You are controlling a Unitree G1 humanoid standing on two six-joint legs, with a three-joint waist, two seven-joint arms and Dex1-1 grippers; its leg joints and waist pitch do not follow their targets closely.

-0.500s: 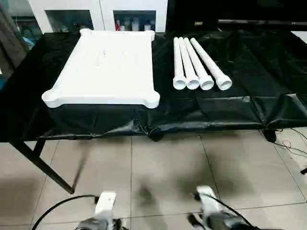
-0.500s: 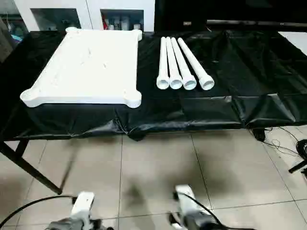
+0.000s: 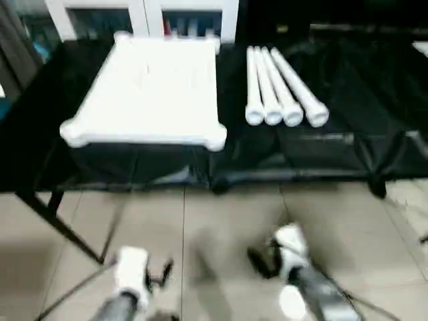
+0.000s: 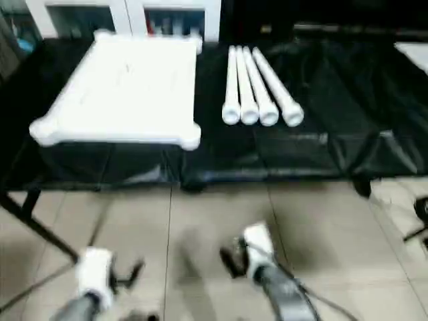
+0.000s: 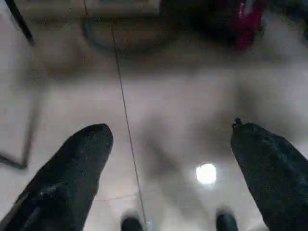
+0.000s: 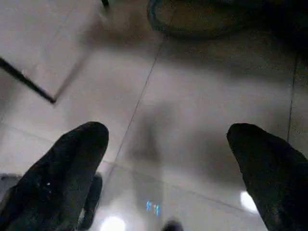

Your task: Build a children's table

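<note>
The children's table lies in parts on a black-draped table. Its white rectangular top, with rounded corner sockets, rests flat at the left. Several white tubular legs lie side by side to its right, their wider ends toward me. Both my arms hang low over the tiled floor, in front of the draped table and apart from the parts. My left gripper is open with nothing between its black fingers. My right gripper is also open and holds nothing; in the left eye view it sits at the end of the silver forearm.
A white glass-door cabinet stands behind the draped table. The black cloth hangs over the table's front edge, and a dark table leg slants down at the left. Cables lie on the floor at the right.
Both arms have risen further into the head views, the right more than the left. The tabletop and legs lie as before.
</note>
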